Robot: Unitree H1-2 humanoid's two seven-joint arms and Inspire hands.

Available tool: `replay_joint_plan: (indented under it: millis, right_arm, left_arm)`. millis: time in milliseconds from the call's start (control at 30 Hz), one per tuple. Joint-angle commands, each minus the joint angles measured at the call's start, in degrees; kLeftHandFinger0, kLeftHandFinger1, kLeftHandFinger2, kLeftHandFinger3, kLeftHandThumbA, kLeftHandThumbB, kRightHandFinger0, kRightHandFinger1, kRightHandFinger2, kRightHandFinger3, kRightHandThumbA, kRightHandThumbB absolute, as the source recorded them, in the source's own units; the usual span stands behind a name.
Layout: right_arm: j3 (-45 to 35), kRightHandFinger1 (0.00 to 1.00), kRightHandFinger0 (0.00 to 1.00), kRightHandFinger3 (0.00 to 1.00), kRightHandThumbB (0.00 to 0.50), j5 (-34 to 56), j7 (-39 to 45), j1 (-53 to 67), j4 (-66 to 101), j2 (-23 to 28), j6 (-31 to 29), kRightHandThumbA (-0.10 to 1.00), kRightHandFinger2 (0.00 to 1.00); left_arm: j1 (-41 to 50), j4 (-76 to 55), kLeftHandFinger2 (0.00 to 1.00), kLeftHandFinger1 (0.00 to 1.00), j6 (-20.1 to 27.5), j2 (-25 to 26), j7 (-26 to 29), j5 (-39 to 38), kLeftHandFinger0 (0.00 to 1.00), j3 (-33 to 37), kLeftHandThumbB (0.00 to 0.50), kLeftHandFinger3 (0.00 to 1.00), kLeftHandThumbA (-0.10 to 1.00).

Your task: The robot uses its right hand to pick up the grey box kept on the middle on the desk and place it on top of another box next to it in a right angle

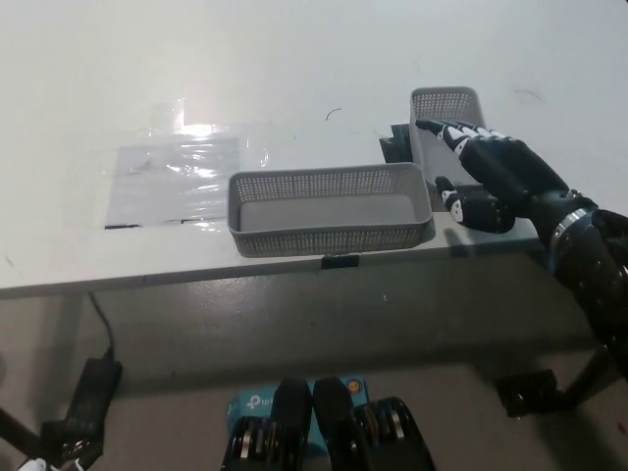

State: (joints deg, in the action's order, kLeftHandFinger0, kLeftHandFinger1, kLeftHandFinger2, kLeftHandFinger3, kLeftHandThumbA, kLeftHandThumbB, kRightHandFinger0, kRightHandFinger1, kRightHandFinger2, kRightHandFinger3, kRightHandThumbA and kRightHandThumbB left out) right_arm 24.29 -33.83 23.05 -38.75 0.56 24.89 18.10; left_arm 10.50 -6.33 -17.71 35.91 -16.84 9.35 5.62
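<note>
2 grey mesh boxes (329, 208) look perforated plastic; the white desk (294, 69) is smooth, faintly glossy.

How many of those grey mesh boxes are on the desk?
2. One long grey box lies crosswise near the desk's front edge. The other grey box lies right of it, running away from the edge, partly hidden under the black right hand.

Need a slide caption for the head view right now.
Black right hand open over the far grey mesh box, beside the near one.
</note>
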Motion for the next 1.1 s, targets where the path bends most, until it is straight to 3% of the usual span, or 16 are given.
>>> replay_joint_plan:
  millis: [0,167,200,233,267,300,500,600,667,800,933,1067]
  right_arm:
    - [0.37,1.0,0.99,1.0,0.352,-1.45,1.91,-3.22,-1.16,1.25,-2.17,0.25,1.0]
    - [0.5,1.0,0.94,1.0,0.327,-2.14,1.31,-3.94,-4.52,1.76,-4.12,0.2,1.0]
    - [0.21,1.0,0.92,1.0,0.315,-2.24,0.14,-4.24,-6.09,1.88,-5.44,0.17,1.0]
    - [0.12,1.0,0.92,1.0,0.315,-2.29,0.03,-4.27,-6.31,1.86,-5.68,0.17,1.0]
    - [0.08,1.0,0.93,1.0,0.294,-2.56,-0.01,-4.49,-6.93,1.9,-5.63,0.15,1.0]
    - [0.03,1.0,0.93,1.0,0.303,-2.65,-0.01,-4.76,-7.78,1.83,-5.48,0.17,1.0]
    - [0.38,1.0,0.9,1.0,0.305,-3.4,-0.51,-5.39,-12.78,0.93,-6.18,0.2,1.0]
    - [0.64,1.0,0.91,1.0,0.296,-4.41,-1.1,-5.71,-14.31,0.7,-6.48,0.19,1.0]
    - [0.7,1.0,0.91,1.0,0.289,-4.71,-1.86,-6.02,-15.93,0.56,-7.42,0.19,1.0]
    - [0.89,1.0,0.91,1.0,0.285,-5.43,-2.54,-6.52,-17.77,0.4,-8.79,0.2,1.0]
    - [1.61,1.0,0.86,1.0,0.286,-6.41,-2.47,-7.01,-18.62,-0.07,-8.89,0.2,1.0]
    - [3.12,0.99,0.84,1.0,0.292,-7.93,-3.35,-7.64,-20.23,-0.25,-10.91,0.25,1.0]
  left_arm:
    - [0.61,-1.5,0.04,0.09,-0.37,1.24,-0.6,0.03,0.03,-1.54,0.315,0.03,1.0]
    - [1.09,-1.9,0.05,0.1,-0.62,1.37,-0.81,0.35,0.0,-1.5,0.34,0.06,1.0]
    - [1.03,-1.59,0.04,0.09,-0.29,1.31,-0.86,0.1,0.01,-1.6,0.306,0.05,1.0]
    - [1.02,-1.56,0.04,0.09,-0.25,1.3,-0.87,0.08,0.02,-1.62,0.305,0.05,1.0]
    - [0.88,-1.68,0.05,0.09,-1.24,1.38,-0.87,0.65,0.06,-1.36,0.268,0.06,1.0]
    - [0.93,-2.34,0.05,0.1,-2.01,1.41,-0.81,1.09,0.07,-1.23,0.234,0.06,1.0]
    - [1.87,-3.34,0.06,0.1,-1.81,1.11,-0.77,0.28,0.01,-1.93,0.244,0.05,1.0]
    - [2.35,-3.93,0.06,0.1,-2.14,1.13,-0.8,0.53,0.0,-1.99,0.198,0.04,1.0]
    - [2.57,-4.04,0.06,0.11,-2.43,0.88,-0.85,-0.03,0.0,-2.41,0.232,0.04,1.0]
    - [2.5,-4.2,0.06,0.12,-2.4,1.14,-0.84,0.78,0.03,-2.2,0.235,0.03,1.0]
    - [2.09,-4.31,0.08,0.14,-2.92,1.45,-0.73,1.71,0.06,-1.99,0.189,0.05,1.0]
    - [2.1,-4.19,0.04,0.11,-2.17,1.33,-0.81,0.63,0.01,-2.7,0.242,0.0,1.0]
